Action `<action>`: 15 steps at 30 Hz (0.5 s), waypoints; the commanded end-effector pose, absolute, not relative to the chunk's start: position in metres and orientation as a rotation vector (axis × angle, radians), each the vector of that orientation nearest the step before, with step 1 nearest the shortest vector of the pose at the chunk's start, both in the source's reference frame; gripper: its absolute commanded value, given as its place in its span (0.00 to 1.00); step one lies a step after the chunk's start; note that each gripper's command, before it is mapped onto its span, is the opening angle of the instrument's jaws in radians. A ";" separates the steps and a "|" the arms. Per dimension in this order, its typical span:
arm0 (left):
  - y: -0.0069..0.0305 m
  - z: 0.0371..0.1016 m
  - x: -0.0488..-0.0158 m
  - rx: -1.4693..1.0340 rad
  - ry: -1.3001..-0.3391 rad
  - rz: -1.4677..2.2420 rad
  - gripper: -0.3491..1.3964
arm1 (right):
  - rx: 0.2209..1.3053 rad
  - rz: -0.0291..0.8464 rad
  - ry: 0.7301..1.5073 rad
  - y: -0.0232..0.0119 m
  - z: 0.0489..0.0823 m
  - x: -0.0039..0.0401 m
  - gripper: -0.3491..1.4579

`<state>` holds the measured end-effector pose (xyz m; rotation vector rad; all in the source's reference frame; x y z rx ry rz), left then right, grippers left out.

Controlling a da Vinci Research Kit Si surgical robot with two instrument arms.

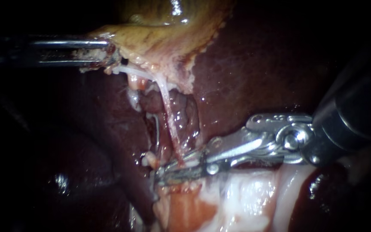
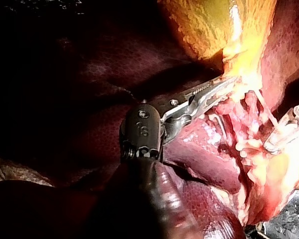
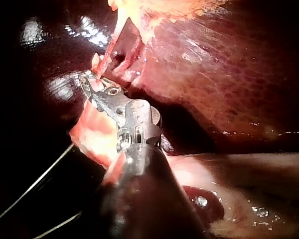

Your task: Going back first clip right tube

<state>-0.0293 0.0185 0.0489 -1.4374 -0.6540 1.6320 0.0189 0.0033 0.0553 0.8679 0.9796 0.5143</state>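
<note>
Dark red liver (image 1: 258, 64) is filling the background, with the gallbladder (image 1: 159, 38) lying across its upper part. The left instrument (image 1: 108, 55) is pinching the gallbladder's edge, jaws clamped on it. The right instrument (image 1: 174, 171) is pressing its nearly parallel jaws on the lower end of the pale tube (image 1: 168, 116) (any clip there is too hidden to make out). Both shafts are running off into darkness.

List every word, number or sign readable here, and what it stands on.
On the liver and gallbladder: no text.
On the left instrument: one stamped mark on its wrist housing, seen in the left wrist view, reading "IS".
On the right instrument: nothing legible.
</note>
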 end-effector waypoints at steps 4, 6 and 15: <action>0.0185 0.0489 -0.0293 -1.437 -0.654 1.632 0.00 | 0.869 0.518 0.988 0.0034 0.0555 0.0193 0.09; 0.0184 0.0489 -0.0293 -1.437 -0.653 1.632 0.00 | 0.876 0.524 1.011 0.0034 0.0556 0.0196 0.28; 0.0184 0.0489 -0.0294 -1.437 -0.653 1.632 0.00 | 0.673 0.429 1.107 0.0034 0.0559 0.0209 0.47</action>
